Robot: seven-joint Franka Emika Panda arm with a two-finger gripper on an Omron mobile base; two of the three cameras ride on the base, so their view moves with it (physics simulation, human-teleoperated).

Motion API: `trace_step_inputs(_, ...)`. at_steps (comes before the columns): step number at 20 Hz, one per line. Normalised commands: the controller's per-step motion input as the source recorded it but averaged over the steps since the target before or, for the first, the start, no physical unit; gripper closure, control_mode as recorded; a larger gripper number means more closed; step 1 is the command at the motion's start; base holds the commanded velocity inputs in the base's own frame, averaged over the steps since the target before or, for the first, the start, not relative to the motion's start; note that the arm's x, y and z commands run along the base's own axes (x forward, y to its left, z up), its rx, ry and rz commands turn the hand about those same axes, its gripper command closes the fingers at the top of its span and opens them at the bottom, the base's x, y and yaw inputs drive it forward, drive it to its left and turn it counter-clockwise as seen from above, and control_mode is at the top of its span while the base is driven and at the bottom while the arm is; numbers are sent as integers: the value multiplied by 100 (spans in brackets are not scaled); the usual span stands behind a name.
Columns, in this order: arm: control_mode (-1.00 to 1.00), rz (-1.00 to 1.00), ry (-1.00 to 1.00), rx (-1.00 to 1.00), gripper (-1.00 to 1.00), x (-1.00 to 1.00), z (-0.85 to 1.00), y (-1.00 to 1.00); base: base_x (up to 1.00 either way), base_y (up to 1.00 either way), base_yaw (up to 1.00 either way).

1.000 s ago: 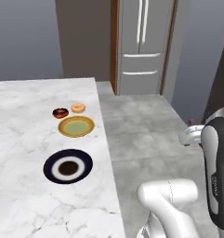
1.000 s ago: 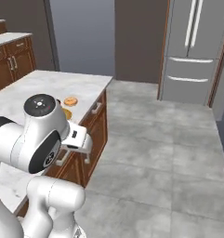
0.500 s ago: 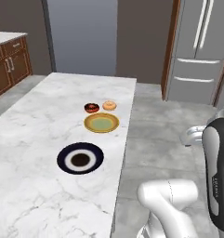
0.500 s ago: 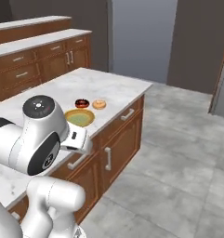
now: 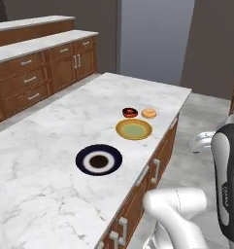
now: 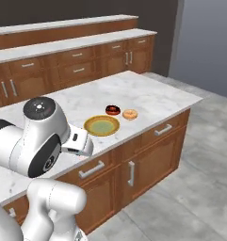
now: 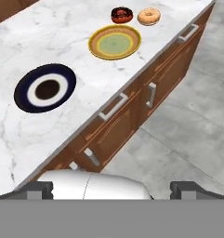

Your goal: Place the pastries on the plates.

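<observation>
Two pastries lie side by side on the marble island: a dark chocolate doughnut and a tan glazed doughnut. Just in front of them is the yellow plate with a green centre, with nothing on it. The navy plate sits nearer to me, also bare. My gripper is open and holds nothing. It hangs off the counter's edge, over the floor, well short of both plates.
The island's marble counter has wooden drawers and doors with metal handles along its side. Brown cabinets run along the back wall. Grey tiled floor lies beside the island.
The base has driven and turned, so the whole scene shifted: the fridge left the views and the back cabinets came in. Doughnuts and plates keep their places on the counter. The gripper stays open.
</observation>
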Motion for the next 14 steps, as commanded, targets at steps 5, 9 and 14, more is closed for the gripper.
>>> trace_step_inputs(5, 100, 0, 0, 0, -100, 0, 0, 0, 30, -33, 52)
trace_step_inputs(9, 100, 0, 0, 0, -100, 0, 0, 0, 14, -48, 43)
trace_step_inputs(14, 100, 0, 0, 0, -100, 0, 0, 0, 0, -59, 36)
